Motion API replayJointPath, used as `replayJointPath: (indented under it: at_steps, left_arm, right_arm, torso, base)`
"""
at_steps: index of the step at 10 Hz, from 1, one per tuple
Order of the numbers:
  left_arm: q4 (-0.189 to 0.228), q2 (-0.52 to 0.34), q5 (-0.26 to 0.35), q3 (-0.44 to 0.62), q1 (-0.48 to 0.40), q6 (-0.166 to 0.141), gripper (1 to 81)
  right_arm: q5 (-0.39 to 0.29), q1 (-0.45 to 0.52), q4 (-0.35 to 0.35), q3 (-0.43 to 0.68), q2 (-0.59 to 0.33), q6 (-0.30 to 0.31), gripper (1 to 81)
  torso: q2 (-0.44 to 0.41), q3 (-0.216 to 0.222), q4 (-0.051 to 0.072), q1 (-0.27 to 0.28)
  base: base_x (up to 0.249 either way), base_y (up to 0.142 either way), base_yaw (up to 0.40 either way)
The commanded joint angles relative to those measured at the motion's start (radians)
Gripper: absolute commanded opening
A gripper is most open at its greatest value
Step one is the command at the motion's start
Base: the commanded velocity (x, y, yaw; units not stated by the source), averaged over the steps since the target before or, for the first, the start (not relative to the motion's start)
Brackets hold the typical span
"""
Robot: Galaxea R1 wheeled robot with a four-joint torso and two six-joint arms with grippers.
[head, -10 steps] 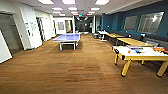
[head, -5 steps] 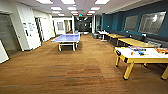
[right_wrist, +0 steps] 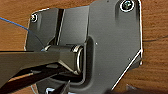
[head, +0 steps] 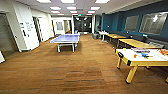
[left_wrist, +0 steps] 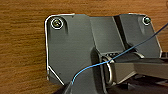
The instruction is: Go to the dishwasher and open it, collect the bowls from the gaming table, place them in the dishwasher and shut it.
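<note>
The gaming table [head: 150, 59], with a white top and yellow legs, stands at the right of the head view. Small coloured things [head: 142, 53] lie on its top beside a colourful board; they are too blurred for me to tell which are bowls. The dishwasher is out of view. Both wrist views look down past the robot's dark plate at the brown wood-look floor [left_wrist: 22, 50] [right_wrist: 155, 32].
A blue table-tennis table [head: 65, 38] stands in the middle of the room further ahead. Yellow-topped tables [head: 136, 43] line the dark blue right wall. White walls and doorways [head: 25, 32] run along the left. A corridor [head: 81, 25] opens at the far end.
The whole head view has shifted slightly: the camera has moved forward, so the white-topped table at the right shows a little larger and lower.
</note>
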Motion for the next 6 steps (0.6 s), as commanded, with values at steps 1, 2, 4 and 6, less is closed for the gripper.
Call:
replayJointPath:
  at_steps: [1,2,4,6]
  left_arm:
    - [-0.002,-0.007,0.043,-0.005,-0.046,0.002,81.1]
    - [-0.002,-0.006,0.043,-0.005,-0.045,0.002,81.1]
    - [-0.004,-0.007,0.043,-0.004,-0.045,0.0,81.1]
    - [-0.002,-0.006,0.043,-0.004,-0.046,0.002,81.1]
  right_arm:
    - [-0.054,0.049,-0.009,0.007,0.0,-0.003,81.1]
    - [-0.054,0.049,-0.009,0.007,0.002,-0.004,81.1]
    - [-0.054,0.049,-0.009,0.007,0.003,-0.003,81.1]
    - [-0.054,0.049,-0.009,0.007,0.003,-0.003,81.1]
  torso:
    - [0.0,0.0,0.0,0.001]
    - [0.0,0.0,0.0,0.001]
    - [0.0,0.0,0.0,0.001]
    - [0.0,0.0,0.0,0.001]
  base:
    - [0.268,0.0,0.0]
    - [0.268,0.0,0.0]
    - [0.269,0.0,0.0]
    - [0.269,0.0,0.0]
